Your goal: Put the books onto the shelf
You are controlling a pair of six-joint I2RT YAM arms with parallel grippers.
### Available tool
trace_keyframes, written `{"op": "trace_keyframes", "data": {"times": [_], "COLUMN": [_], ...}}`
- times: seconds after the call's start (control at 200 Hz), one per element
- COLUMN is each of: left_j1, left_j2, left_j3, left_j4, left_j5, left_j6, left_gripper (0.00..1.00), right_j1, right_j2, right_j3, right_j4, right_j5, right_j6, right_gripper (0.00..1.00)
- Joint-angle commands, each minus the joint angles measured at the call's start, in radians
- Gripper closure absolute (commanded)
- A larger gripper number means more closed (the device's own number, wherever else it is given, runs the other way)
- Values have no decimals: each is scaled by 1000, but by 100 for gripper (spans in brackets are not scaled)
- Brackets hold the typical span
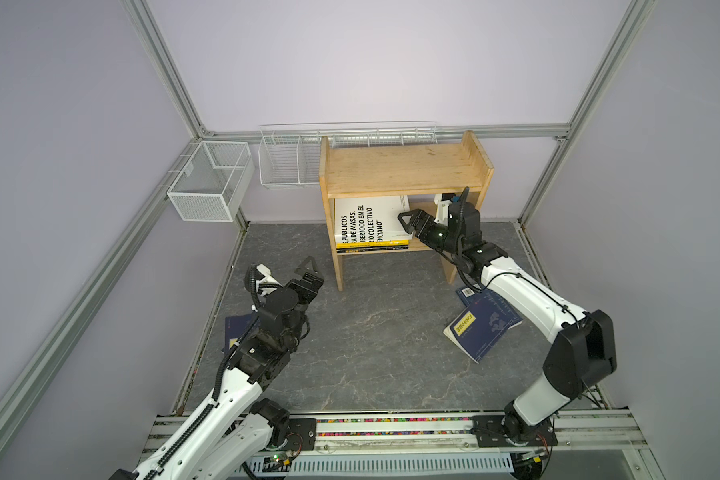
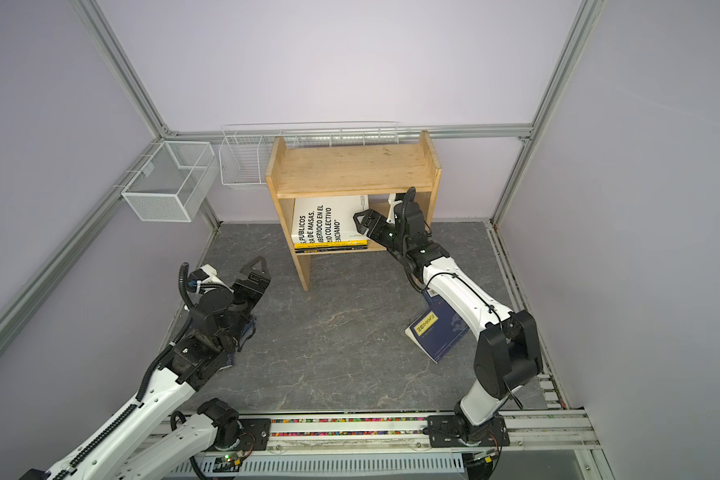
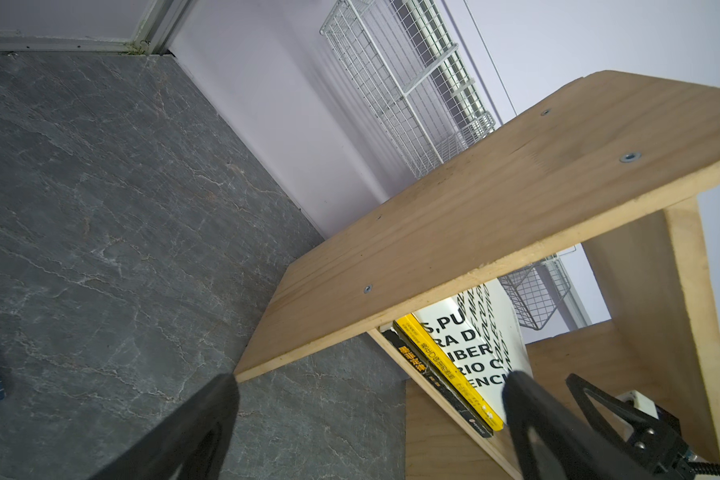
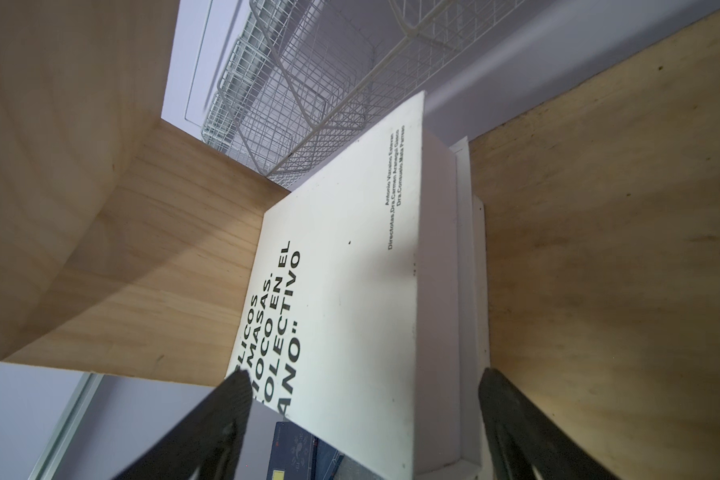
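Slate floor: shelf, navy books (both sides)

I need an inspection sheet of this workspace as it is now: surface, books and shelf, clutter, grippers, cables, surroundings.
Surface: grey marbled tabletop; no spill seen.
Job's things: pine shelf, top tier bare; on its lower tier the white book lies on the yellow book and the black book. Navy books lie on the tabletop by the right arm, another navy book partly under the left arm.
Clutter: nothing seen.
Grippers: left gripper open, empty, above the tabletop; right gripper open, at the white book's edge.
Cables: black cables loop at both wrists; no snag seen.
Surroundings: wire baskets, aluminium frame, lilac walls.
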Motion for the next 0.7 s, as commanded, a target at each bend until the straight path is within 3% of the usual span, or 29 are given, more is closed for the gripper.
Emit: {"op": "trace_keyframes", "data": {"times": [0.0, 0.32, 0.695], "left_j1": [6, 9, 10], "left_j2": [-16, -8, 8], "left_j3": [-16, -22, -21], "left_j4": [17, 63, 82], "left_j5": [7, 42, 57], "left_j6": [-10, -4, -4], "left_gripper": [1, 1, 1], "right_j1": [1, 1, -1], "right_j2": [13, 52, 46], "right_j3": [-17, -27, -59], "right_j4": [14, 27, 118], "right_j5": [-16, -24, -59], "right_j6": [43, 81, 124], "right_gripper": [13, 15, 35]}}
